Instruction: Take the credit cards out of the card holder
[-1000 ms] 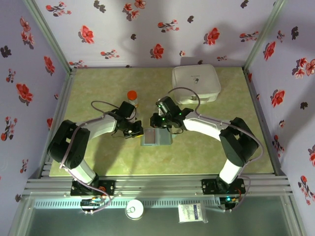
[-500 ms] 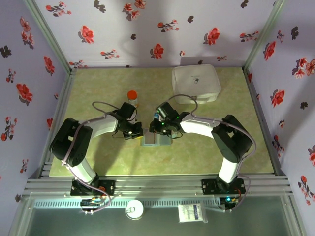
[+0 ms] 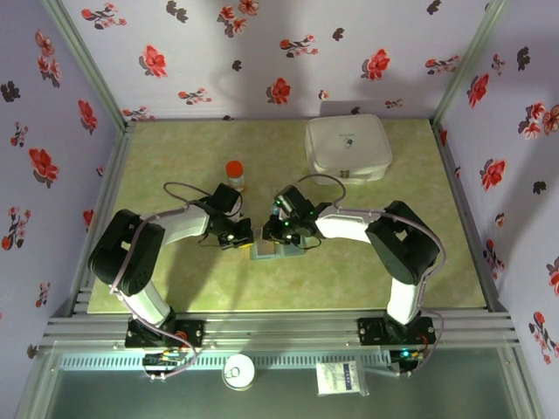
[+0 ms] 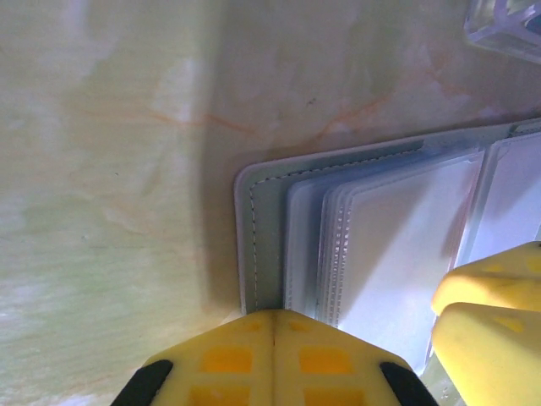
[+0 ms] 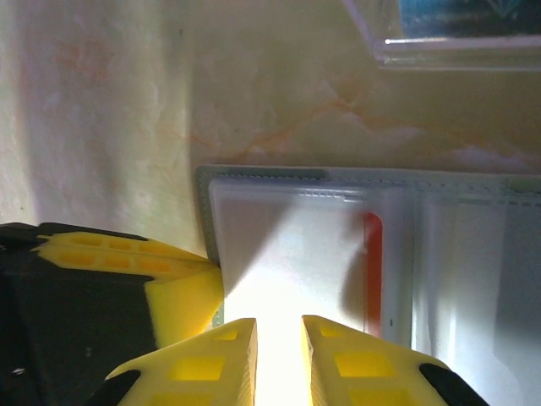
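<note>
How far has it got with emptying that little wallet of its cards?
Done: the wallet lies open on the table. In hand: the left gripper, shut, sits on its edge while the right gripper, slightly parted, noses at a sleeve. Left: every card, it seems; the red card sits in its pocket.

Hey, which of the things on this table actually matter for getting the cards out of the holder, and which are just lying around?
For the job: card holder; red card tucked inside it.
Lying about: white box; orange-capped bottle.
</note>
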Tool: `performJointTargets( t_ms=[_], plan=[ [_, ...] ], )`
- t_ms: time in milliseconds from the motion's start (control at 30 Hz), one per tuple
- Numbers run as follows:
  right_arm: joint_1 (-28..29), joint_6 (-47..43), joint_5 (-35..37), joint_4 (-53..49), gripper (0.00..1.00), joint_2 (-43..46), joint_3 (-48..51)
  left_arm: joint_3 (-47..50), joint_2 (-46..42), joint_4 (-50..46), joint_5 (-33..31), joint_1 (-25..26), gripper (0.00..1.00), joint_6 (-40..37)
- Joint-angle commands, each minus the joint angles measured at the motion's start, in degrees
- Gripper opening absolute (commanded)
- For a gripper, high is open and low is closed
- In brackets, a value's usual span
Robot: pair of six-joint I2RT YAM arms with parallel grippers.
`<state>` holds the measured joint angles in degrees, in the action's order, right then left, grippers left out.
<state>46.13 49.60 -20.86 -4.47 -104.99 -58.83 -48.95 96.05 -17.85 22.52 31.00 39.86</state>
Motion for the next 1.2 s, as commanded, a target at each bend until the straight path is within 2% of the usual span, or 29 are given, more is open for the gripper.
performJointTargets(
  t_ms=[0, 367, 600, 1167],
  plan=[
    [0.4, 0.1, -0.3, -0.7, 0.22, -0.8, 0.2, 1.0, 0.3, -0.4, -0.9, -0.5, 0.0, -1.5],
    [0.4, -3.1, 4.5, -6.7, 0.23, 0.3, -0.6, 0.6, 0.4, -0.6, -0.8, -0.9, 0.0, -2.2],
    [0.3, -2.8, 6.2, -6.1, 0.23, 1.9, 0.5, 0.0, 0.5, -2.2, -1.6, -1.3, 0.0, -3.7],
    [-0.9, -2.4, 5.5, -4.8, 0.21, 3.2, 2.6, -2.2, 1.3, -4.1, -2.0, -2.0, 0.0, -5.1]
  ],
)
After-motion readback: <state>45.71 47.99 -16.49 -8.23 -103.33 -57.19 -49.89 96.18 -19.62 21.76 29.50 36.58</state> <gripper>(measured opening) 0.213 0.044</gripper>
